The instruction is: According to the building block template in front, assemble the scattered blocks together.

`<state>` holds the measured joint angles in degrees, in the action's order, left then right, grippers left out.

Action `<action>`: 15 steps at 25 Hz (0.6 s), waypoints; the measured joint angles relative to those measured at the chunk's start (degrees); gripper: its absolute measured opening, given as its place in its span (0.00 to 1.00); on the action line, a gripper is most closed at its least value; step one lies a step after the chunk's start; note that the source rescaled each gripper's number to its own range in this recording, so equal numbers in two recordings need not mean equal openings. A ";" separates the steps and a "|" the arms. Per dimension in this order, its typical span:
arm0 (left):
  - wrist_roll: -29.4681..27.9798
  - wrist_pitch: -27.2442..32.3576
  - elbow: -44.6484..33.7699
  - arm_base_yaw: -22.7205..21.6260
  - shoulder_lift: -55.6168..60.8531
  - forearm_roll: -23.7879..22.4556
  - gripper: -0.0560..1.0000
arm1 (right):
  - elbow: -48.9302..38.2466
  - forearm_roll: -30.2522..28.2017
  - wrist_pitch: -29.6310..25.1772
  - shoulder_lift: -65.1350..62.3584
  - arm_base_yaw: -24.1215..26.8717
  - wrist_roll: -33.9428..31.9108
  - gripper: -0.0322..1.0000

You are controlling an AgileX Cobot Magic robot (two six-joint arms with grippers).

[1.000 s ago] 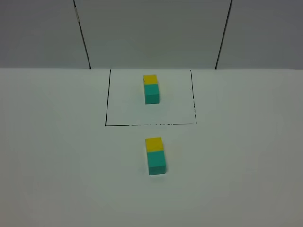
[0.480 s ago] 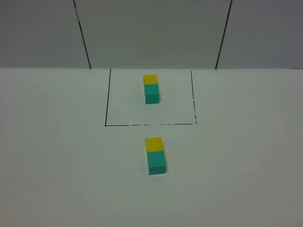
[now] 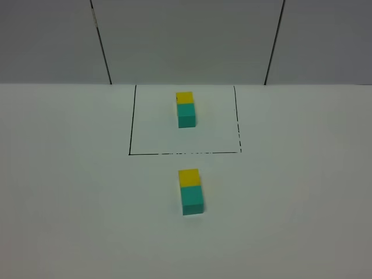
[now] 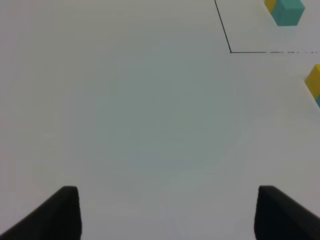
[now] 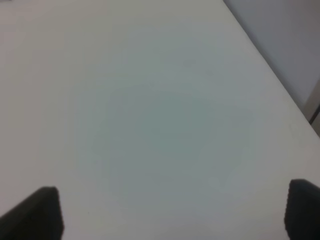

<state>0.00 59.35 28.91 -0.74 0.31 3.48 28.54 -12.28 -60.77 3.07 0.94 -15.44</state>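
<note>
From the high camera, a white desk (image 3: 70, 203) fills the lower part of the picture, with grey wall panels (image 3: 186, 40) behind it. Toward the back of the desk a thin black outline (image 3: 132, 122) marks a rectangle, its near edge and right edge partly broken. Inside it stands the template (image 3: 186, 109): a yellow cube touching a teal cube, the yellow one farther from the camera. In front of the outline, outside it, sit the blocks (image 3: 191, 192). The yellow block (image 3: 189, 177) and the teal block (image 3: 192, 200) touch face to face, yellow at the far end and teal at the near end, in the same order as the template. The pair lines up roughly with the template, set just a little to the right. No arm shows in this view.

In the left wrist view, the left gripper (image 4: 167, 212) hangs over bare desk; its two dark fingertips (image 4: 65, 210) stand wide apart with nothing between them. The corner of the outline, the template (image 4: 286, 11) and a sliver of the yellow block (image 4: 314, 80) show at the edge of the picture, well away from the jaws.

In the right wrist view, the right gripper (image 5: 172, 212) also hangs over bare desk, its jaws wide apart and empty. The desk's edge (image 5: 270, 65) and the grey wall beyond it run along one side.
</note>
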 joint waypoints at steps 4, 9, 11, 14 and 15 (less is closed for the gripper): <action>0.00 0.00 0.00 0.00 0.00 0.00 0.61 | 0.00 0.00 0.00 0.00 0.00 0.00 0.79; 0.00 0.00 0.00 0.00 0.00 0.00 0.61 | 0.00 0.00 0.00 0.00 0.00 0.00 0.79; 0.00 0.00 0.00 0.00 0.00 0.00 0.61 | 0.00 0.00 0.00 0.00 0.00 0.00 0.79; 0.00 0.00 0.00 0.00 0.00 0.00 0.61 | 0.00 0.00 0.00 0.00 0.00 0.00 0.79; 0.00 0.00 0.00 0.00 0.00 0.00 0.61 | 0.00 0.00 0.00 0.00 0.00 0.00 0.79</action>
<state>0.00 59.35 28.91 -0.74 0.31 3.48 28.54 -12.28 -60.77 3.07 0.94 -15.44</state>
